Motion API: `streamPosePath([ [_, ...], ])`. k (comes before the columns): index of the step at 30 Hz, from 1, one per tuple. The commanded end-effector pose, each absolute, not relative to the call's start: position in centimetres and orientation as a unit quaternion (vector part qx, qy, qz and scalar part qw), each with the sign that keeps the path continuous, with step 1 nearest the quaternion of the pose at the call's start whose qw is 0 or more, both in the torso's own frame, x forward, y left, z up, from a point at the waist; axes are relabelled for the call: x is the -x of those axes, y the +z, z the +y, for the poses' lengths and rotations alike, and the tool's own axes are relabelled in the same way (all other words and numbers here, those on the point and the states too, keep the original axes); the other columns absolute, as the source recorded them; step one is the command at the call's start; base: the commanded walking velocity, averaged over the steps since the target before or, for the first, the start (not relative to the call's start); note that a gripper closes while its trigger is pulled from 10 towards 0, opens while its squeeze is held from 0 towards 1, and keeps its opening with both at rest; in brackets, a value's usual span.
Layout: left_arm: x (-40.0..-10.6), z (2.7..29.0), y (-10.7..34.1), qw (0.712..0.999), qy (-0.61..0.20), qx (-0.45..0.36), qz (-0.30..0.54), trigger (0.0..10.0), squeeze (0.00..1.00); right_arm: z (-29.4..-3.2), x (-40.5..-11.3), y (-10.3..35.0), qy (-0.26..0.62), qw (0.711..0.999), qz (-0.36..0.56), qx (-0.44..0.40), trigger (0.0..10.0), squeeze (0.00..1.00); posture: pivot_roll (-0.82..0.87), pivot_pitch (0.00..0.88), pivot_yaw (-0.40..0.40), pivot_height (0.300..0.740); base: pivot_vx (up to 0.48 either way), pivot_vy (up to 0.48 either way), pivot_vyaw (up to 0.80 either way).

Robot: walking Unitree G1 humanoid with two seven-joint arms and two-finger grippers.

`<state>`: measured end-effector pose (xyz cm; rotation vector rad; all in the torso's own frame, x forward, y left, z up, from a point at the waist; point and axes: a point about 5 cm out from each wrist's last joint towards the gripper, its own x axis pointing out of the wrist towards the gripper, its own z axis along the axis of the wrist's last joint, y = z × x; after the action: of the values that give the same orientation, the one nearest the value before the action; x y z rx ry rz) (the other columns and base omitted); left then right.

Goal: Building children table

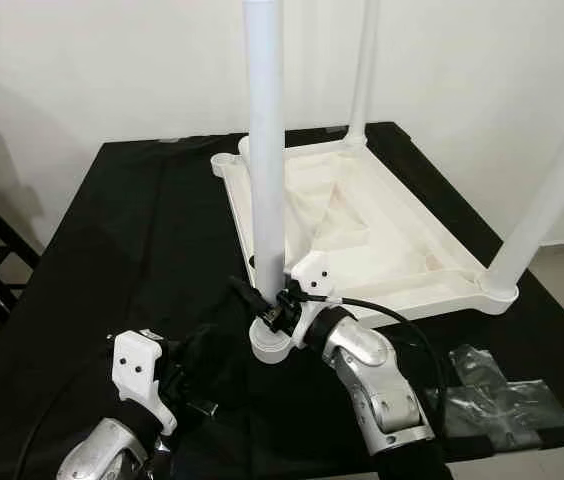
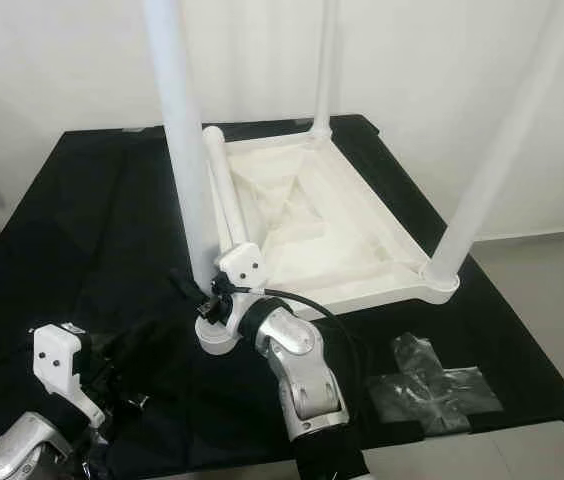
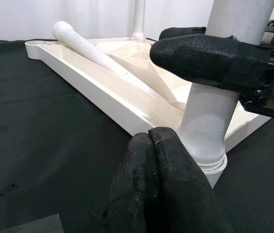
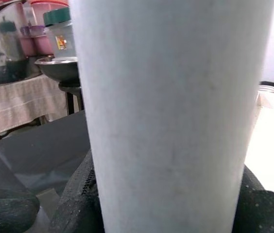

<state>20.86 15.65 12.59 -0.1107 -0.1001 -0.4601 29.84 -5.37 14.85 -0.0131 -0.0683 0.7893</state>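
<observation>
White tabletop lies upside down; three legs stand upright at corners, loose fourth leg lying inside toward 11 o'clock.

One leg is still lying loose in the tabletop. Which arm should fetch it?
Left, probably. The right gripper is clamped on the near upright leg at its socket. The left gripper is shut on nothing, beside that corner, and the loose leg lies along its side of the tabletop.

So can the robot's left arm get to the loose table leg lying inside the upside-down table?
Probably, with a stretch. The loose leg lies open in the tabletop, but the left gripper, fingers shut, sits to the left of the near-corner leg that the right gripper holds.
</observation>
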Motion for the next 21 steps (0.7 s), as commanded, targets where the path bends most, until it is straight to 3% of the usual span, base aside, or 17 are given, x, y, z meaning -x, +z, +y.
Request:
streamPosePath([
  [1,-20.7,15.8,12.3,0.972,-0.227,0.052,-0.04,10.0,0.0,-6.8,-29.5,12.1,0.34,0.939,0.044,-0.001,10.0,0.0,0.01,0.099,0.022,0.74,0.0,0.0,0.0],
  [2,-20.7,15.8,12.3,0.971,-0.228,0.052,-0.039,10.0,0.0,-6.4,-29.5,12.5,0.367,0.929,0.049,-0.017,10.0,1.0,0.01,0.096,0.023,0.74,0.0,0.0,0.0],
  [4,-20.8,15.7,12.2,0.971,-0.229,0.053,-0.039,10.0,0.0,-6.0,-29.9,13.5,0.407,0.912,0.036,-0.031,10.0,1.0,0.01,0.089,0.023,0.74,0.0,0.0,0.0],
  [5,-20.9,15.7,12.2,0.971,-0.23,0.053,-0.038,10.0,0.0,-5.3,-30.3,15.2,0.481,0.875,0.016,-0.049,10.0,1.0,0.01,0.082,0.02,0.74,0.0,0.0,0.0],
  [6,-20.9,15.7,12.2,0.971,-0.23,0.053,-0.038,10.0,0.0,-5.3,-30.3,15.2,0.481,0.875,0.016,-0.049,10.0,1.0,0.01,0.082,0.02,0.74,0.0,0.0,0.0],
  [7,-21.0,15.6,12.2,0.971,-0.231,0.053,-0.038,10.0,0.0,-5.1,-30.4,15.8,0.511,0.857,0.01,-0.056,10.0,1.0,0.01,0.082,0.02,0.74,0.0,0.0,0.0],
  [8,-21.0,15.6,12.1,0.971,-0.231,0.053,-0.038,10.0,0.0,-5.1,-30.8,16.5,0.552,0.833,0.004,-0.044,10.0,0.55,0.02,0.074,0.019,0.74,0.0,0.0,0.0],
  [9,-21.1,15.6,12.1,0.971,-0.23,0.052,-0.039,10.0,0.0,-5.3,-31.2,17.2,0.604,0.797,-0.004,-0.016,10.0,0.0,0.02,0.068,0.018,0.74,0.0,0.0,0.0],
  [11,-21.1,15.6,12.1,0.971,-0.23,0.052,-0.039,10.0,0.0,-5.3,-31.2,17.2,0.604,0.797,-0.004,-0.016,10.0,0.0,0.02,0.068,0.018,0.74,0.0,0.0,0.0],
  [12,-21.1,15.5,12.1,0.971,-0.23,0.052,-0.039,10.0,0.0,-6.0,-32.1,17.6,0.663,0.746,-0.001,0.055,10.0,0.0,0.03,0.066,0.016,0.74,0.0,0.0,0.0],
  [19,-21.2,15.5,12.0,0.972,-0.228,0.051,-0.039,10.0,0.0,-6.6,-34.2,18.5,0.693,0.716,0.033,0.084,10.0,0.0,0.04,0.062,0.015,0.74,0.0,0.0,0.0],
  [20,-21.2,15.5,12.0,0.972,-0.228,0.051,-0.039,10.0,0.0,-6.6,-34.5,18.8,0.697,0.713,0.039,0.072,8.8,0.0,0.04,0.061,0.014,0.74,0.0,0.0,0.0],
  [21,-21.2,15.5,12.0,0.972,-0.227,0.051,-0.039,10.0,0.0,-6.7,-34.7,19.0,0.702,0.708,0.044,0.063,3.1,0.0,0.04,0.061,0.014,0.74,0.0,0.0,0.0],
])
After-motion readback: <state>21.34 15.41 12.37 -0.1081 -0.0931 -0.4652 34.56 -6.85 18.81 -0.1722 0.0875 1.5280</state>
